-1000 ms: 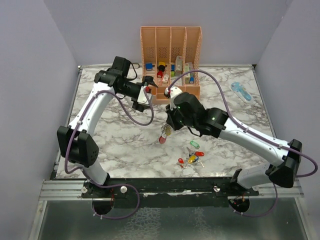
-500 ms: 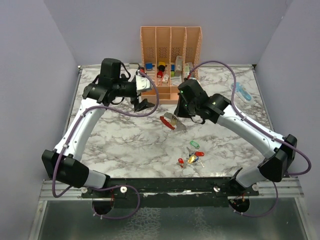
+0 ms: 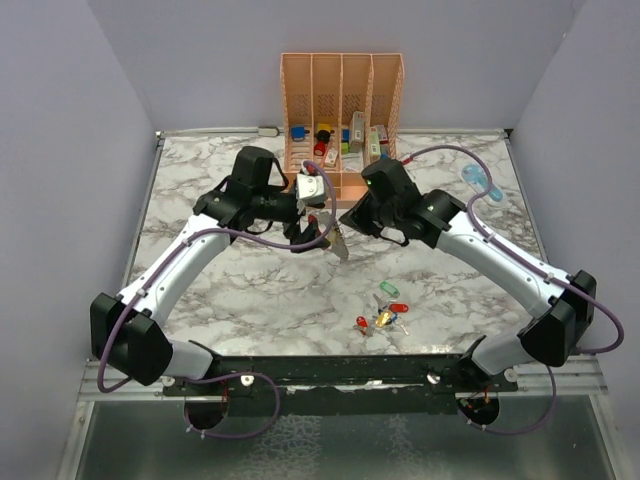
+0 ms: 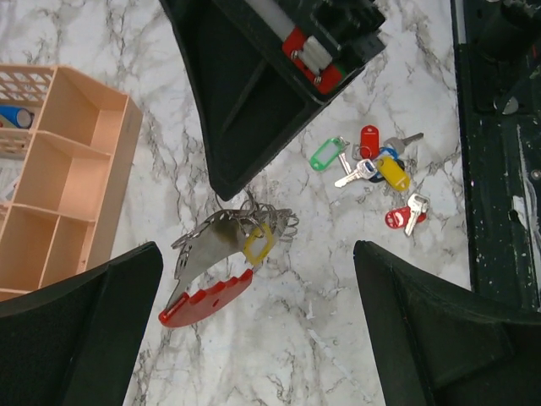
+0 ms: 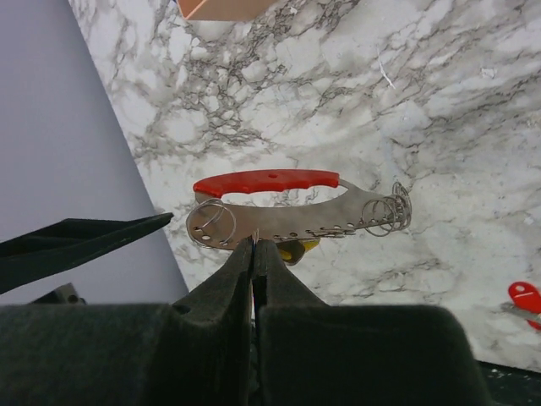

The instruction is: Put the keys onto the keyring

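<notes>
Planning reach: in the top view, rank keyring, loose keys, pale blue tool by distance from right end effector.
1. keyring, gripped by the right end effector.
2. loose keys, toward the near edge.
3. pale blue tool, back right of the table.

Both arms reach in from the desk's near edge with elbows pushed outward, and their wrists sit close together over the middle, toward the far edge. The left gripper [image 3: 308, 230] hangs with its fingers [image 4: 93, 330] spread wide. The right gripper [image 5: 254, 247] has its fingers pressed together on the keyring [image 5: 287, 222].
</notes>
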Tool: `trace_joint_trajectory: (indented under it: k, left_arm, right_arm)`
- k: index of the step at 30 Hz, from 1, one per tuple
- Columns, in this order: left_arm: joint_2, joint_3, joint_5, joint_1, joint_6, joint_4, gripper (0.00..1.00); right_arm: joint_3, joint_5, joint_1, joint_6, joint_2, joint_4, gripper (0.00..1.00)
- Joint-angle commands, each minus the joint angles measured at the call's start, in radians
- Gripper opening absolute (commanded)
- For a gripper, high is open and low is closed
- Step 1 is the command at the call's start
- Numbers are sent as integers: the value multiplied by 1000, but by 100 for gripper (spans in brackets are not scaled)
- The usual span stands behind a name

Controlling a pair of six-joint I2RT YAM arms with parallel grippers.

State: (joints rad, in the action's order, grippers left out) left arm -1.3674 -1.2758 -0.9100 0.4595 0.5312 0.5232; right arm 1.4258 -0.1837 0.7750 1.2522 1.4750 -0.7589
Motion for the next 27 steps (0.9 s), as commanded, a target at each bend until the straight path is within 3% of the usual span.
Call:
trace_joint_trajectory:
  k: [1,5,9,11,20,27]
  left_arm:
    - [3,47,88,8,-84,-118,99]
    - [6,90,87,8,-110,-177,92]
    - [-10,119,88,8,-125,-229,71]
    - [-21,121,69,8,-153,-257,65]
    - [-89,88,-21,17,-166,-266,59]
    - [-102,64,-140,19,-18,-105,56]
  right_arm:
    - [-14,23,-8,285,-43,-37,1]
    - [-13,28,-8,408,-40,-94,1]
    - [2,65,-8,513,-25,-142,1]
    - [-6,82,-8,548,-27,-137,1]
    - [-49,124,-8,640,-40,-96,1]
    - [-44,67,-8,661,-63,-102,1]
